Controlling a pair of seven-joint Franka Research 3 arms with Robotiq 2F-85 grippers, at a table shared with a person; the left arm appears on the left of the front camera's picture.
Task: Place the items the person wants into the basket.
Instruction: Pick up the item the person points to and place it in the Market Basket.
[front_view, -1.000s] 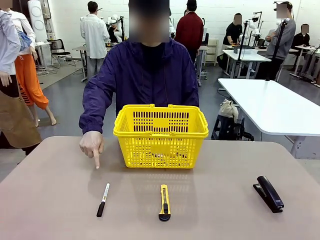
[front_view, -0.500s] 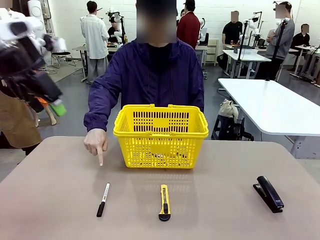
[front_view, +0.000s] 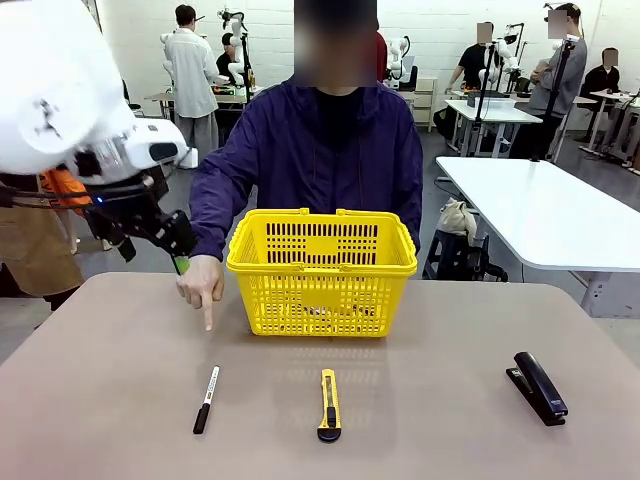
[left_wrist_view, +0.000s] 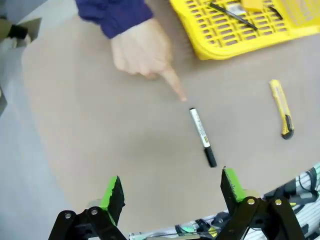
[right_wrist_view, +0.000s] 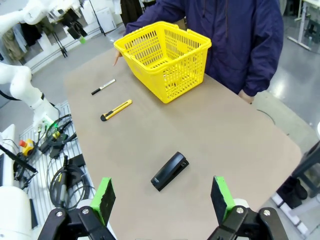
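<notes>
Marker (front_view: 206, 399), black with a white band, lies flat on the table (front_view: 450, 330) on your left side, in front of the yellow basket (front_view: 320, 300) and apart from it. In the left wrist view you see one end of it just beside the tip of the person's hand (left_wrist_view: 142, 50), whose forefinger points down at the table; you cannot tell whether fingertip and marker touch. The sleeve above that hand is dark purple.

Your left gripper (left_wrist_view: 172, 187) hangs in the air above that side of the table with its green-padded fingers (left_wrist_view: 114, 192) spread wide and nothing between them; the marker lies below, between the two pads as that camera looks. In the front view it sits just beside the person's forearm, near the basket's left corner.

Your right gripper (right_wrist_view: 162, 196) is likewise spread wide and empty, high over the right part of the table, with the black stapler (right_wrist_view: 170, 171) below it on the tabletop.

Inside the basket you can make out a thin black pen (left_wrist_view: 232, 14) on the lattice floor and a small yellow tape measure (left_wrist_view: 252, 5) beside it, cut by the picture's edge.

A yellow-and-black utility knife (front_view: 328, 404) lies in front of the basket's middle, between marker and stapler, touching neither.
</notes>
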